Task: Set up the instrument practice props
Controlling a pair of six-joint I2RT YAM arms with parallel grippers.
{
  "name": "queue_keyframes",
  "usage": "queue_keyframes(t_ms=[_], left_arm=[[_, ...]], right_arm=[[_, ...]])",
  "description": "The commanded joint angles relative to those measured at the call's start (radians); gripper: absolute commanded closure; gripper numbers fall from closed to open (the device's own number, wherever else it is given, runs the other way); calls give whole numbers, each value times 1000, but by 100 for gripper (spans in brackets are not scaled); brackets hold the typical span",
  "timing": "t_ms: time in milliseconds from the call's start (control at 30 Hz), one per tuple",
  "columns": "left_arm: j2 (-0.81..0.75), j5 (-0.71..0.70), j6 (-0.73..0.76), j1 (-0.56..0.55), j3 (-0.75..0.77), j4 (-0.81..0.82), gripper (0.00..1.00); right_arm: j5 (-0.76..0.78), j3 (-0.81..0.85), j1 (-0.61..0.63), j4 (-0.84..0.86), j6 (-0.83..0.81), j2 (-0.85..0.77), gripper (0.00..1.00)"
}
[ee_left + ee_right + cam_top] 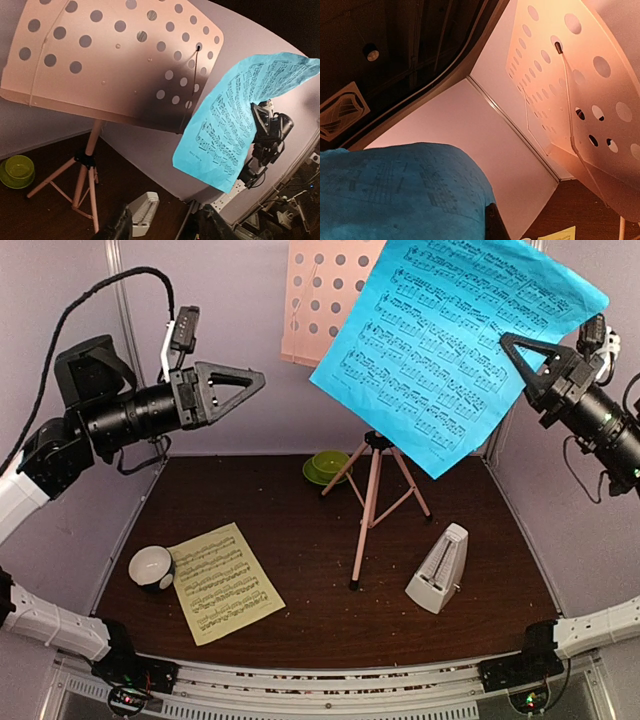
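Two claws: right claw [507, 341] tight on the blue sheet-music page [450, 330], left claw [164, 214] half parted, empty.

Lilac walls [250, 435], dark brown tabletop [300, 530]

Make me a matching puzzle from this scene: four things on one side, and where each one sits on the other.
Things:
1. blue page
2. yellow page
3. metronome
4. bowl

Places:
A. lying flat beside the cup
B. at the back, by a leg of the stand
C. up in the air, pinched by the right gripper
D. upright, right of the stand

Pairs: 1-C, 2-A, 3-D, 4-B
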Motion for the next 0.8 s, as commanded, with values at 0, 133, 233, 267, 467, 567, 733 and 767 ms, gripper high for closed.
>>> queue_keyframes(t_ms=[0,133,233,267,467,567,733,767], left_arm=[[4,-233,324,-1,117,-282,51],[44,-378,481,0,203,-374,49],[67,-427,562,10,237,-378,45],[75,-430,581,17,245,-373,44],[112,-390,685,47,243,-262,38],[145,-332,691,64,258,-181,38],[280,-319,738,67,398,-124,39],[311,-317,749,69,436,-121,39]], right_arm=[[18,226,13,-339,-96,94,100],[11,509,15,-551,-135,233,100],[38,714,15,-691,-139,346,100],[53,774,13,-721,-143,378,100],[119,1031,-1,-795,-237,565,100],[108,1120,-49,-784,-257,624,100],[55,1120,-139,-717,-241,649,100],[51,1123,-151,-708,-240,655,100]])
